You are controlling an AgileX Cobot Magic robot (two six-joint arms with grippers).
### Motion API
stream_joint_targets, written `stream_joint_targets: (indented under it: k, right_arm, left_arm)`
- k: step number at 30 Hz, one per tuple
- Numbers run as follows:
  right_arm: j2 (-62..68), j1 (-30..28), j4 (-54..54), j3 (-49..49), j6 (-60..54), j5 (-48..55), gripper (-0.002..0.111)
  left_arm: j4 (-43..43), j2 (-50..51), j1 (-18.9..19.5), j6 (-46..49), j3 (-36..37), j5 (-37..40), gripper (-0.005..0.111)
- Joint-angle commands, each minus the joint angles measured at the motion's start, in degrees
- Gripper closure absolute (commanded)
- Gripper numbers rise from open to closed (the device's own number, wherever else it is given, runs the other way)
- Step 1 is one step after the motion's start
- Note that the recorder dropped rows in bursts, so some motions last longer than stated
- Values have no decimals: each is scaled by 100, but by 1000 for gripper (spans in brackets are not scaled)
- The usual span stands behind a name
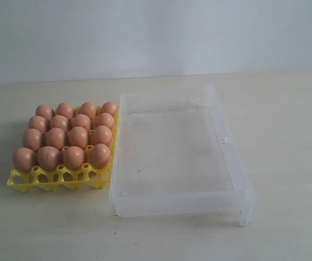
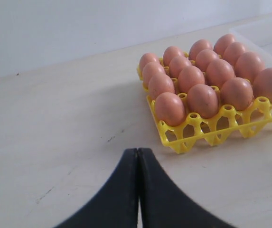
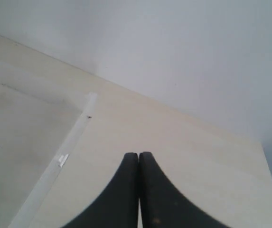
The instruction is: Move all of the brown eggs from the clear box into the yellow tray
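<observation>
Both arms out of the exterior view; only the wrist views show the grippers. Left gripper (image 2: 137,156): black fingers pressed flat together, nothing between them; it hangs over bare table (image 2: 55,142), short of the yellow tray (image 2: 207,137). Right gripper (image 3: 138,159): same, fingers closed tip to tip and holding nothing; only the finger ends show in either view, the rest is cut off at the frame edge.

Brown eggs (image 1: 67,138): sixteen counted, four by four, one per cup in the yellow tray (image 1: 57,182); every egg in view sits there; the back rows are partly hidden behind the front ones. The tray sits on the table left of the clear box (image 1: 177,204); its right edge runs along the box's left wall, and I cannot tell whether they touch or just sit close.

The box's walls are hard to trace against the pale table; the small latch tab (image 1: 225,140) shows on its right wall. The right wrist view catches only one corner and wall of the box (image 3: 74,133); the left wrist view only a corner (image 2: 264,35).
</observation>
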Motion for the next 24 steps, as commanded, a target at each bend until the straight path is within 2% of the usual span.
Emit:
stream_joint_targets:
  k: [1,4,11,20,24]
  right_arm:
    - [-1009,-41,-27,1265,52,-1844,108]
    - [-1743,-41,-240,2060,52,-2615,108]
    - [-2682,-41,-259,3316,421,-2245,108]
    - [-3313,-93,-208,3875,628,-1919,108]
    - [-3313,-441,-197,3875,690,-1976,108]
  left_arm:
    - [-8,-32,-25,-2,-23,-35,107]
    - [-8,-32,-25,-2,-23,-35,107]
    - [-8,-32,-25,-2,-23,-35,107]
    - [-8,-32,-25,-2,-23,-35,107]
    - [-8,-32,-25,-2,-23,-35,107]
